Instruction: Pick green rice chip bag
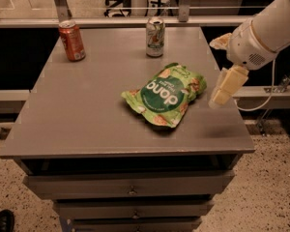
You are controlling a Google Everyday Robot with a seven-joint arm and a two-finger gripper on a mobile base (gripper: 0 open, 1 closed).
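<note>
The green rice chip bag (166, 94) lies flat on the grey table (77, 115), right of its middle. It is a crinkly light-green pouch with a dark green circle, white letters and pictured chips. My gripper (214, 73) hangs over the table's right edge, just right of the bag and apart from it. It is open and empty, with one cream finger (227, 85) pointing down and the other (221, 41) higher up.
An orange soda can (71, 40) stands at the table's back left. A white-green soda can (155, 36) stands at the back middle. The table has drawers (130, 185) below its front edge. A rail (135, 21) runs behind it. A cable (261, 103) hangs at the right.
</note>
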